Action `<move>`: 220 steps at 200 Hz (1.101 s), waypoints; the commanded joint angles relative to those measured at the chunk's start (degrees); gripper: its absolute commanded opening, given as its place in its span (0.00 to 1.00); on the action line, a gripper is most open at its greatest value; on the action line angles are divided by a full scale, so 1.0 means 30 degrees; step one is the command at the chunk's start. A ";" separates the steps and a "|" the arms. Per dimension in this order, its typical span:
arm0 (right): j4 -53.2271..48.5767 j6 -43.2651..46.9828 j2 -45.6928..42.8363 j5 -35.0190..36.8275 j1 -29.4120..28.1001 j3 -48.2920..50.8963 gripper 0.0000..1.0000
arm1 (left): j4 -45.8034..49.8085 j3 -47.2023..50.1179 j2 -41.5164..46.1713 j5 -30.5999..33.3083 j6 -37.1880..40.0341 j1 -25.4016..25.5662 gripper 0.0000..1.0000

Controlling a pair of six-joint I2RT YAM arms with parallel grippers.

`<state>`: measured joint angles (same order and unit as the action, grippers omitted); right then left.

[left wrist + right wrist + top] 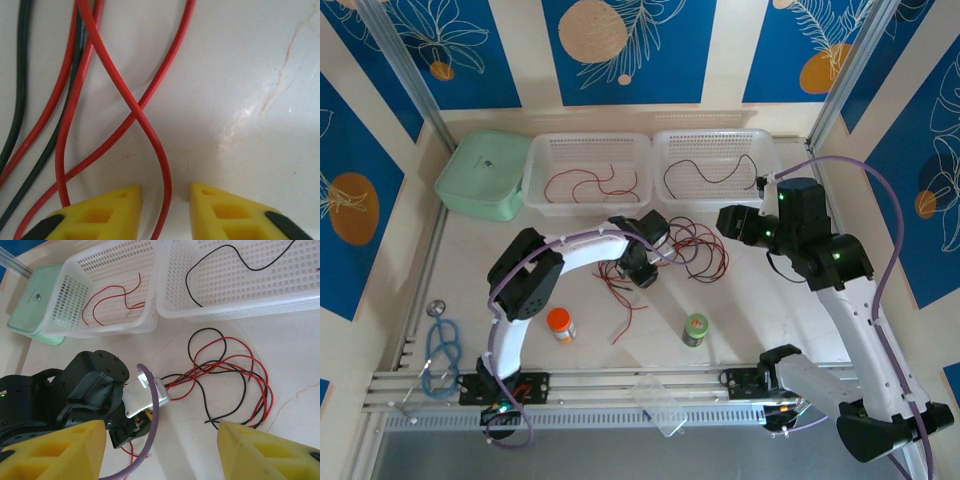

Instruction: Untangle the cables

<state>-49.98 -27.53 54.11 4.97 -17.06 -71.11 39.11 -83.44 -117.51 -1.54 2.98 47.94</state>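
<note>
Now straddling red cable (150,135) with left gripper (166,194), jaws apart, unclamped, long axis straight through the gap. Farther off: right gripper (161,429), jaws wide.

Red and black cables (698,248) lie tangled flat on the table (770,320), with separated red strands (590,185) in the left basket (588,140) and one black strand (705,170) in the right basket (710,135).

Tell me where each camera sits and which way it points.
Top external: above, behind the arms, looking down at the table; left arm, right arm show.
Left wrist: behind the left gripper, close above the cables; its yellow fingertips show.
Right wrist: behind the right gripper, facing the baskets; its fingertips and left arm show.
Shared: all three see the cables.
</note>
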 commanded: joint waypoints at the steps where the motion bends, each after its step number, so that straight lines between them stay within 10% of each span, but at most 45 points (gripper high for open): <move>1: -0.0268 -0.0324 -0.0281 -0.0630 0.0149 0.0091 0.60 | -0.0942 0.0240 -0.0821 0.0865 0.0412 0.0131 0.16; 16: -0.0162 -0.0384 -0.0307 -0.0831 0.0181 0.0136 0.60 | -0.1155 0.0468 -0.0711 0.0991 0.0383 0.0232 0.00; 220: 0.8236 -0.6923 0.1159 -0.3511 0.0368 0.9407 0.58 | 0.0516 -0.5336 1.0200 -0.0050 -0.1435 0.1619 0.00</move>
<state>-31.40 -43.20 55.18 -5.61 -14.79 -43.81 38.70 -94.56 -89.71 -0.19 -0.62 51.81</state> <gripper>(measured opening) 0.585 0.052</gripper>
